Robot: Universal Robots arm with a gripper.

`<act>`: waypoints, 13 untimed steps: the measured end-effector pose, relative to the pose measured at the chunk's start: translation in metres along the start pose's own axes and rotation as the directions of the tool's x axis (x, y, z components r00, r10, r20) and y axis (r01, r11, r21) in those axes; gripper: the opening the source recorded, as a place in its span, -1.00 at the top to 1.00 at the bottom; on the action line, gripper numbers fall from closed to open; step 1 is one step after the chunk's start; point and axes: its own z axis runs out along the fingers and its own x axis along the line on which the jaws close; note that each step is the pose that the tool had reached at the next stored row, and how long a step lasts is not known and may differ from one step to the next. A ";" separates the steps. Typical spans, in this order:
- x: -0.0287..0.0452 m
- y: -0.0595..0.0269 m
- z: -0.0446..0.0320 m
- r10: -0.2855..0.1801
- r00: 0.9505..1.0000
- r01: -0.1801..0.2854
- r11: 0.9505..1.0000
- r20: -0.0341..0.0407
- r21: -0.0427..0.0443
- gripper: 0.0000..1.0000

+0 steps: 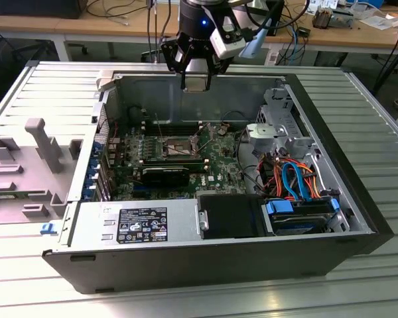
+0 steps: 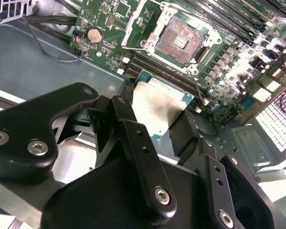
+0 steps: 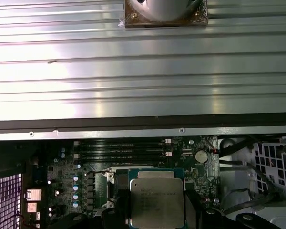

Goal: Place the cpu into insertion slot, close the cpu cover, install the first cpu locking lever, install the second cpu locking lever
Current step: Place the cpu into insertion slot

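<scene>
- Two fingers (image 2: 183, 136) clamp opposite edges of one cpu (image 2: 159, 107), its silver top showing.
- One insertion slot (image 2: 183, 38) lies empty and uncovered, and the cpu hangs well above it, off toward the case wall (image 1: 152, 93).
- Judged progress: the cpu is carried but not seated, so none of the four steps is done.

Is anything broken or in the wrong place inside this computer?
Nothing looks broken. The cpu is not in its insertion slot: the gripper holds it above the open computer case, and the slot lies bare.
</scene>
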 end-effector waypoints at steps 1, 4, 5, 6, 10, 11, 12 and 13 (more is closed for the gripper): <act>0.0000 0.0000 0.0003 0.000 1.000 0.000 1.000 0.000 0.000 -0.09; 0.0000 -0.0002 0.0008 0.000 1.000 0.000 1.000 0.000 0.000 -0.09; 0.0000 -0.0002 0.0011 0.000 1.000 0.000 1.000 0.000 0.000 -0.09; 0.0000 -0.0003 0.0013 0.000 1.000 0.000 1.000 0.000 0.000 -0.09; 0.0000 -0.0005 0.0021 0.000 1.000 0.000 1.000 0.000 0.000 -0.09; -0.0001 -0.0006 0.0023 0.000 1.000 0.000 1.000 0.000 0.000 -0.09; -0.0001 -0.0006 0.0024 0.000 1.000 0.000 1.000 0.000 0.000 -0.09; -0.0001 -0.0007 0.0025 0.000 1.000 0.000 1.000 0.000 0.000 -0.09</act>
